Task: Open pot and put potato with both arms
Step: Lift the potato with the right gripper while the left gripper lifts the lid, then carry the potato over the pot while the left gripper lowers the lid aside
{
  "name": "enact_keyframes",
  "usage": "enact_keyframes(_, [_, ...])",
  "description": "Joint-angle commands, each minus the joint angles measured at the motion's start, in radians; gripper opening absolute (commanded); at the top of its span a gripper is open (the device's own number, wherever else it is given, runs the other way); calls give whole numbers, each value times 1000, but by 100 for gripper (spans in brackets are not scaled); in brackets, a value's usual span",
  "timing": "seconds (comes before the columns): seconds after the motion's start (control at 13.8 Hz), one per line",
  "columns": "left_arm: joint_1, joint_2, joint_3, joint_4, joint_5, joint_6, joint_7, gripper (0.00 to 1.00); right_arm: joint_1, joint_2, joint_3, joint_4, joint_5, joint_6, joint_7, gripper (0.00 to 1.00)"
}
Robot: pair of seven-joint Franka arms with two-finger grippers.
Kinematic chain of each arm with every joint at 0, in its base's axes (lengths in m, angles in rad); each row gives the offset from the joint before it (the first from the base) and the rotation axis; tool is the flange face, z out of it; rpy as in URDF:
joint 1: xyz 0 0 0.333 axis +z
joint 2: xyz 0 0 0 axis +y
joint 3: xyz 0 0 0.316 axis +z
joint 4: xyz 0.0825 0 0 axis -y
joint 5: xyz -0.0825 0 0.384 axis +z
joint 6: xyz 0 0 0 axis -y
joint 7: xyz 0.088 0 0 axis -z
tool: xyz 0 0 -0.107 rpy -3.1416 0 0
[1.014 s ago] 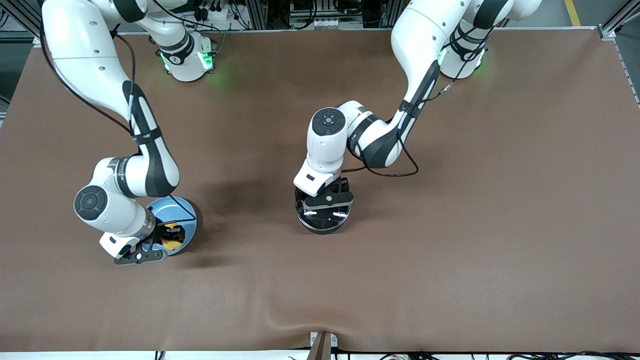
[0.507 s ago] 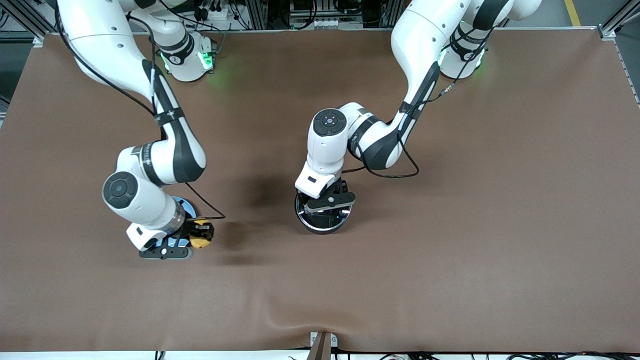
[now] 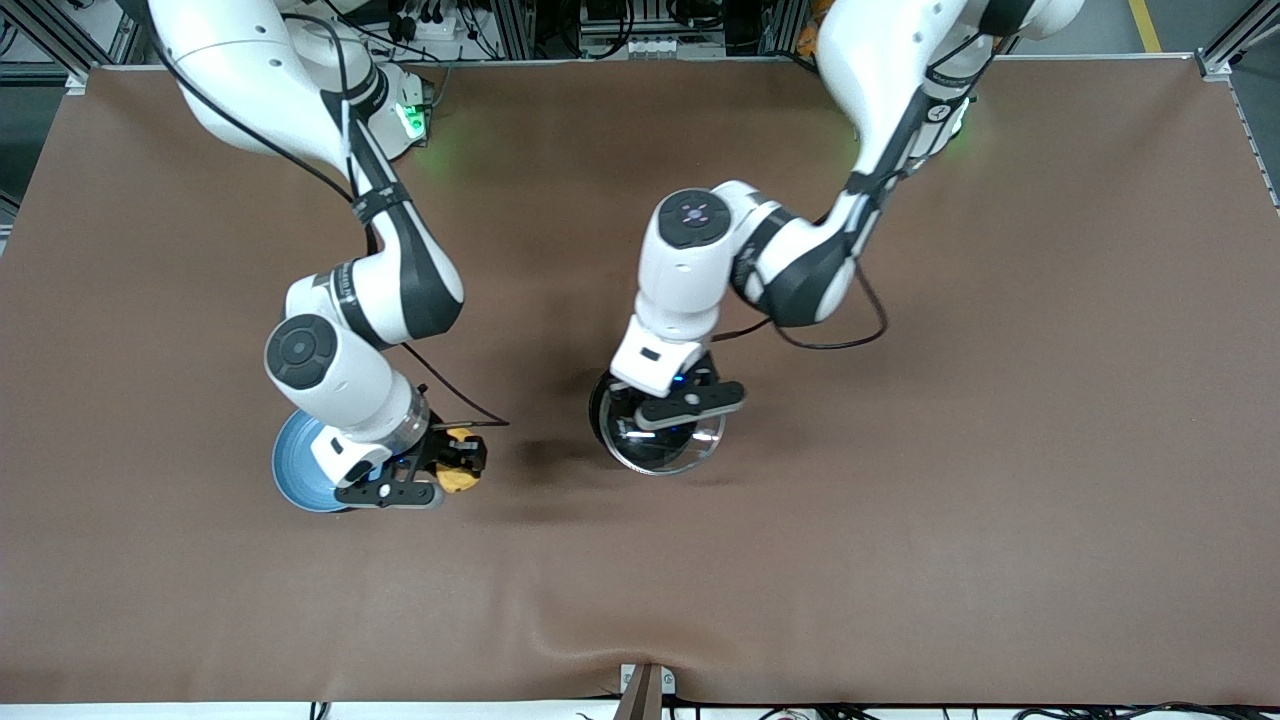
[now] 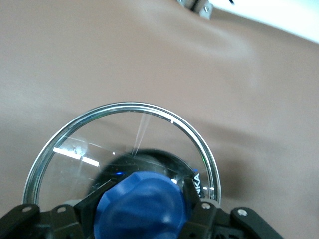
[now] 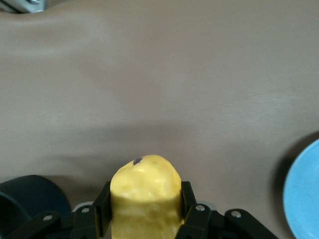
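Observation:
My left gripper [image 3: 680, 398] is shut on the blue knob [image 4: 142, 205] of the round glass lid [image 3: 692, 452] and holds it just above the black pot [image 3: 604, 415], shifted a little toward the left arm's end. Through the glass [image 4: 75, 149] the dark pot [image 4: 152, 160] shows. The pot's handle is hidden under the arm. My right gripper [image 3: 456, 468] is shut on the yellow potato [image 3: 460, 476] and holds it over the table between the blue plate [image 3: 295, 462] and the pot. In the right wrist view the potato [image 5: 144, 191] sits between the fingers [image 5: 185, 199].
The flat blue plate lies toward the right arm's end and also shows in the right wrist view [image 5: 305, 196], as does a dark rounded edge of the pot [image 5: 25, 199]. A brown cloth [image 3: 900, 520] covers the table, with a wrinkle [image 3: 600, 620] near its front edge.
My right gripper has carried the potato off the blue plate toward the pot. My left gripper has raised the lid and shifted it toward the left arm's end, uncovering part of the pot.

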Motion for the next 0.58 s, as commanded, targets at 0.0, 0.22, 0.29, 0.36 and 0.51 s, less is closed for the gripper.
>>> enact_keyframes(0.0, [61,-150,-13,-173,-30,-7,95,0,45,-2,-6,19,20,-19,61,0])
enact_keyframes(0.22, [157,-308,-15,-386,-113,-4,323,0,100,2,-6,30,17,-19,154,0])
enact_keyframes(0.29, [194,-363,-15,-476,-136,10,408,0,123,9,-6,33,17,-16,173,0])
enact_keyframes(0.36, [227,-403,-15,-552,-144,45,475,0,153,16,-6,36,13,-11,210,0])
enact_keyframes(0.51, [302,-437,-15,-664,-146,128,586,0,207,62,-6,96,11,-8,281,0])
